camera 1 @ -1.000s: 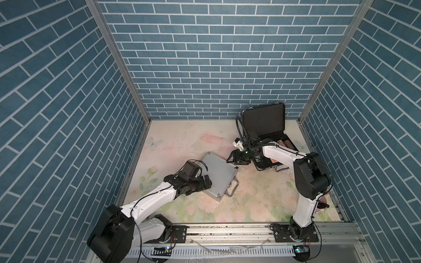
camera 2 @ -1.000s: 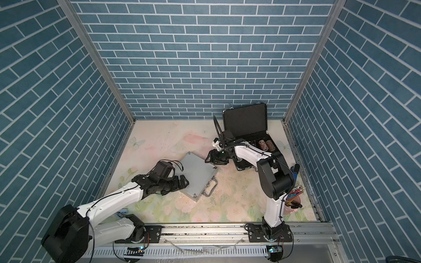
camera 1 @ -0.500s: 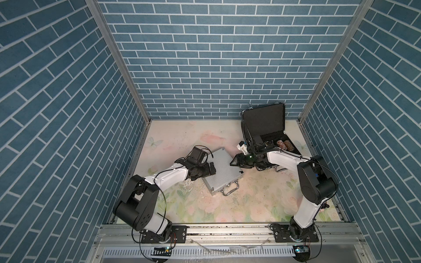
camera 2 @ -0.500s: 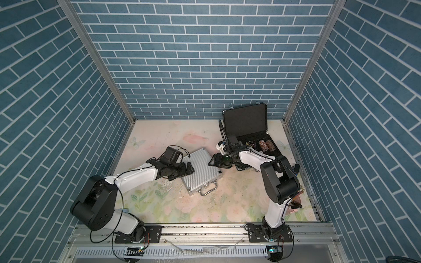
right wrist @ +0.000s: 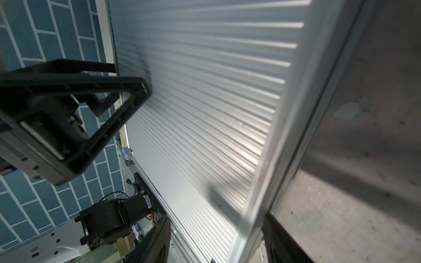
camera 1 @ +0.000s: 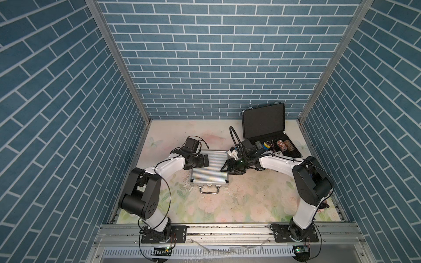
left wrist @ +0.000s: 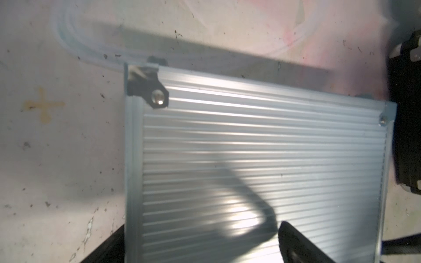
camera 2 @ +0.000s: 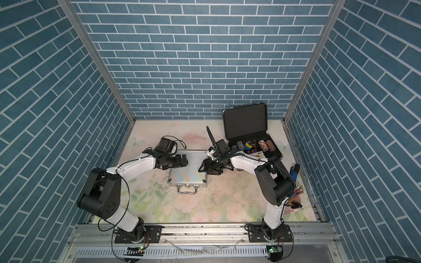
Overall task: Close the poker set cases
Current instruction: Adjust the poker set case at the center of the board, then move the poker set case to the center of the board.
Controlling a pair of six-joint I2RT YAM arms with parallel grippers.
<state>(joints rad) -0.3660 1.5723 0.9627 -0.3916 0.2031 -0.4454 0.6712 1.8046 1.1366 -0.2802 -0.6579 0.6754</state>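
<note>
Lying flat and shut at middle of counter (camera 1: 239, 202): silver aluminium poker case (camera 1: 209, 168), handle (camera 1: 209, 190) pointing twd robot bases. Standing open at far R of counter: black poker case (camera 1: 264, 123), lid upright, chip stacks (camera 1: 282, 145) sitting in base. L pincer (camera 1: 204, 160) hovering over silver case's L edge, fingers wide apart, gripping nothing. R pincer (camera 1: 226, 167) sitting at its R edge, fingers apart & straddling rim; clamped or not, can't tell. By R arm: pink cup of pens (camera 2: 293, 202).
</note>
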